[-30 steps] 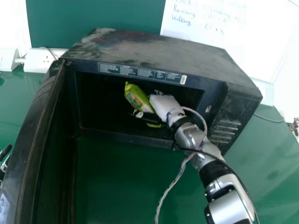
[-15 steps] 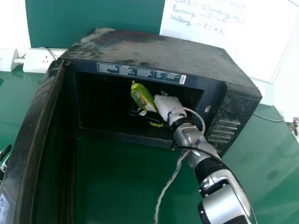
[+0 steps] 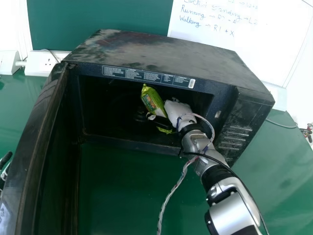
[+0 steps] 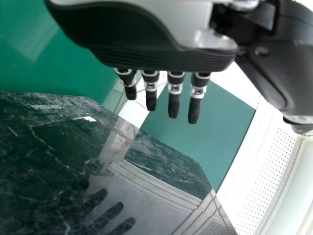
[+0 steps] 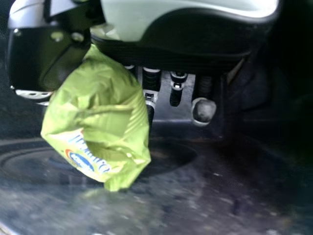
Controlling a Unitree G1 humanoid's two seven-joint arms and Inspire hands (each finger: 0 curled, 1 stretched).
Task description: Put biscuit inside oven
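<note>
Inside the boxy black oven (image 3: 156, 53), the right robot hand (image 3: 177, 111) grips the crinkled green plastic biscuit packet (image 3: 152, 102). The packet sits on its left, long axis slanting from far left to near right. The left robot hand (image 4: 161, 56), fingers straight, is outside; lowering and releasing looks like the right's job.

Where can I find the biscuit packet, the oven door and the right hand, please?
Biscuit packet (image 5: 100, 112): right wrist view, middle of wrapper.
Oven door (image 3: 32, 147): head view, its frame.
Right hand (image 5: 195, 41): right wrist view, its palm.
</note>
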